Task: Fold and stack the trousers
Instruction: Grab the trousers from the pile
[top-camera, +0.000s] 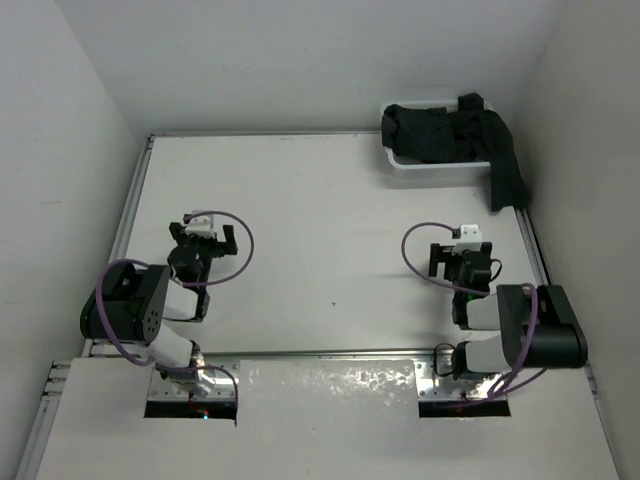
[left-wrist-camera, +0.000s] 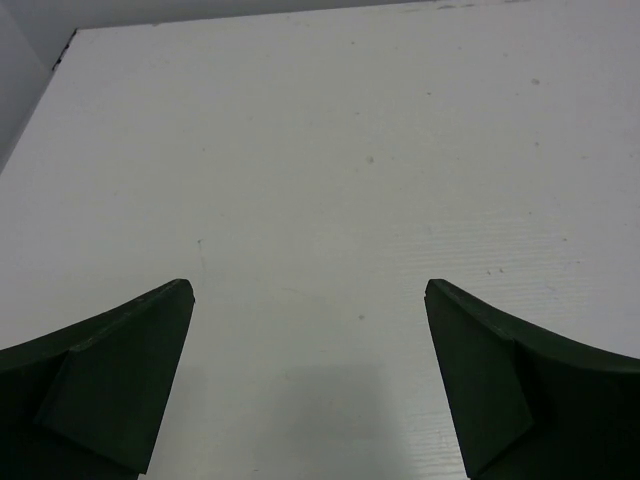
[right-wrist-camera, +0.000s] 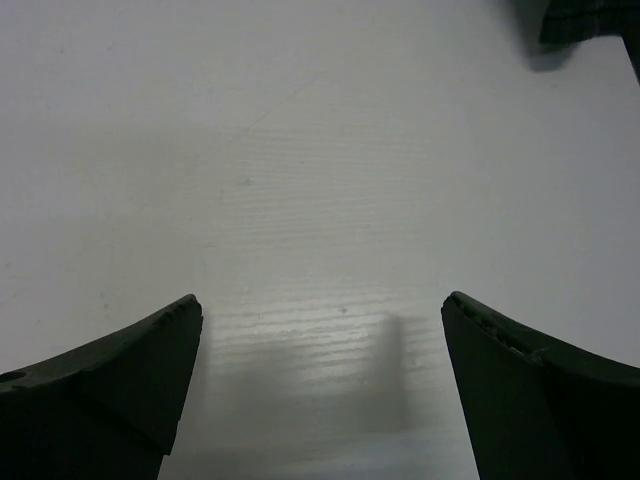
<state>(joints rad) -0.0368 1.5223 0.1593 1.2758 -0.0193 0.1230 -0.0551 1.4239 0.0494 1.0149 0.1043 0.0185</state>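
Observation:
The black trousers (top-camera: 450, 135) lie bunched in the white basket (top-camera: 400, 170) at the table's far right corner, with one leg (top-camera: 508, 180) hanging over the basket's right side onto the table. A dark scrap of them shows at the top right of the right wrist view (right-wrist-camera: 585, 20). My left gripper (top-camera: 207, 238) is open and empty over the left part of the table; its view (left-wrist-camera: 310, 290) shows only bare table between the fingers. My right gripper (top-camera: 460, 258) is open and empty, well short of the basket; its view (right-wrist-camera: 320, 305) shows bare table too.
White walls enclose the table on the left, back and right. A metal rail (top-camera: 320, 352) runs along the near edge by the arm bases. The white tabletop (top-camera: 320, 230) lies between the two arms.

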